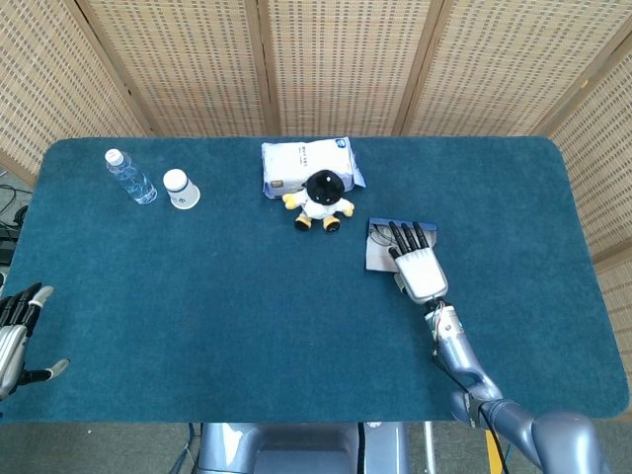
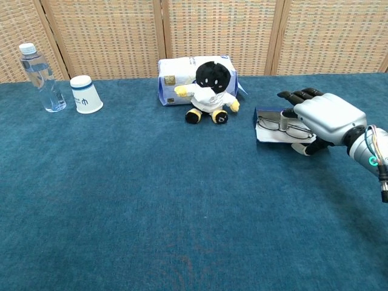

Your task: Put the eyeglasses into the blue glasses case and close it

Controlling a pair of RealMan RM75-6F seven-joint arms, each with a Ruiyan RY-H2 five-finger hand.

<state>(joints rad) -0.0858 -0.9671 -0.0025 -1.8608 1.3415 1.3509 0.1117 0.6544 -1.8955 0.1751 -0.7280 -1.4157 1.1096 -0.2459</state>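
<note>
The blue glasses case [image 1: 376, 259] [image 2: 267, 136] lies open right of the table's centre, its pale inner flap towards me. The thin-framed eyeglasses [image 2: 276, 125] [image 1: 380, 237] lie inside it, by the blue far wall. My right hand [image 1: 419, 269] [image 2: 324, 115] lies over the case's right part, its index finger bent down into the case at the glasses, the other fingers [image 1: 407, 235] stretched out above and its thumb by the near edge of the flap. I cannot tell whether the thumb tucks under the flap. My left hand [image 1: 15, 336] hangs off the table's left front corner, fingers spread and holding nothing.
A black-and-white plush toy [image 1: 320, 200] [image 2: 210, 92] sits just left of and beyond the case, leaning on a white tissue pack [image 1: 296, 163] [image 2: 176, 76]. A water bottle [image 1: 129, 177] [image 2: 38, 77] and an upturned paper cup [image 1: 181, 189] [image 2: 85, 94] stand far left. Wicker screens back the table.
</note>
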